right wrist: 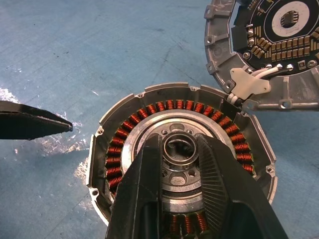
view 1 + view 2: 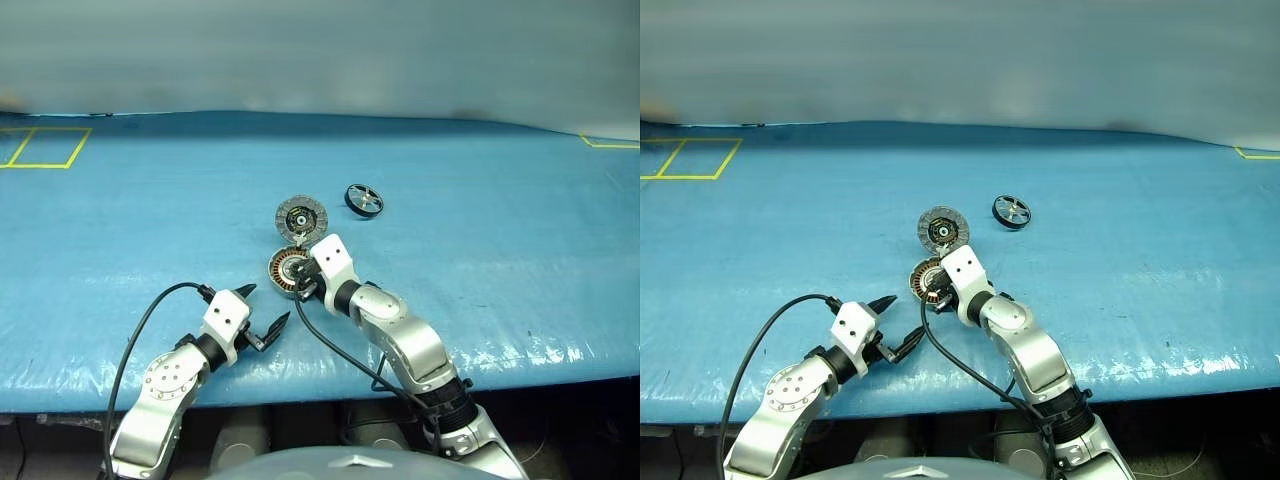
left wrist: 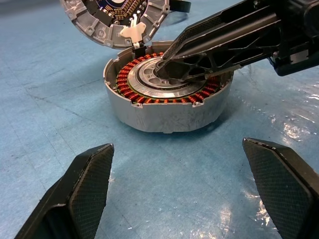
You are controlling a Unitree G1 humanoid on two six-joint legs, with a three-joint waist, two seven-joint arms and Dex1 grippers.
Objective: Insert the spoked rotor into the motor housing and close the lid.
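Near the tabletop's (image 2: 120, 220) front edge the motor housing (image 3: 164, 107) sits with its lid (image 1: 269, 55) swung open behind, the right gripper's (image 1: 180, 149) nearly closed fingers pinching its silver centre hub, the left gripper (image 2: 262, 308) gaping empty, the spoked rotor (image 2: 364, 200) farther back (well apart).

So the motor housing (image 2: 287, 270) sits on the table (image 2: 120, 230) near the front edge, roughly centre. Its lid (image 2: 301, 219) lies flipped open just behind it, touching at the hinge. The spoked rotor (image 2: 364, 200) is off to the right, behind the lid and apart from it. Right gripper (image 1: 180, 149) is over the housing's hub; left gripper (image 2: 262, 312) is in front, to its left.
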